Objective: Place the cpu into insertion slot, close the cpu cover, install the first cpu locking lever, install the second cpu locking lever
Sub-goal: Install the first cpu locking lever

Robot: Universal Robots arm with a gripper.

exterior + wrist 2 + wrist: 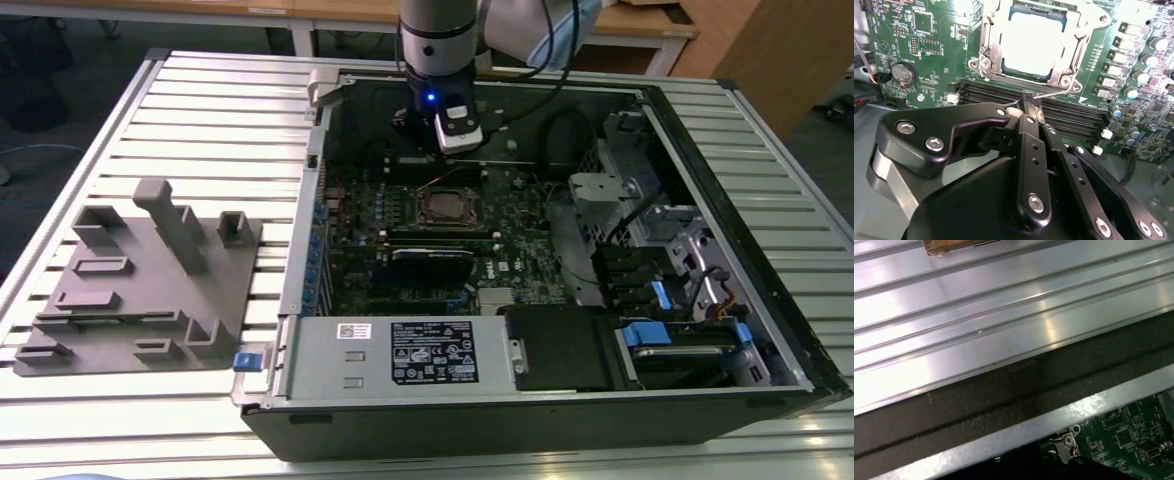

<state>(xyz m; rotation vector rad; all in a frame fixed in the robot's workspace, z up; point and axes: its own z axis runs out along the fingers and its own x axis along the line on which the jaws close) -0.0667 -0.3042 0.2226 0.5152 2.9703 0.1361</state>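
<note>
Cpu point(1031, 42) in insertion slot point(447, 208), cpu cover point(991, 47) over it, end effector point(1030, 100) beside.

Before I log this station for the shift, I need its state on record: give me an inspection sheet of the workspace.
Surface: ribbed metal table, carrying an open computer case.
Job's things: cpu sits in the insertion slot; cpu cover lies down around it; a thin locking lever runs along the socket edge nearest the gripper.
Clutter: grey moulded fixture on the table at the exterior view's left.
Grippers: gripper shut, its tip at the lever.
Cables: black cables inside the case; a red wire beside the board.
Surroundings: wooden tables behind the station.
</note>
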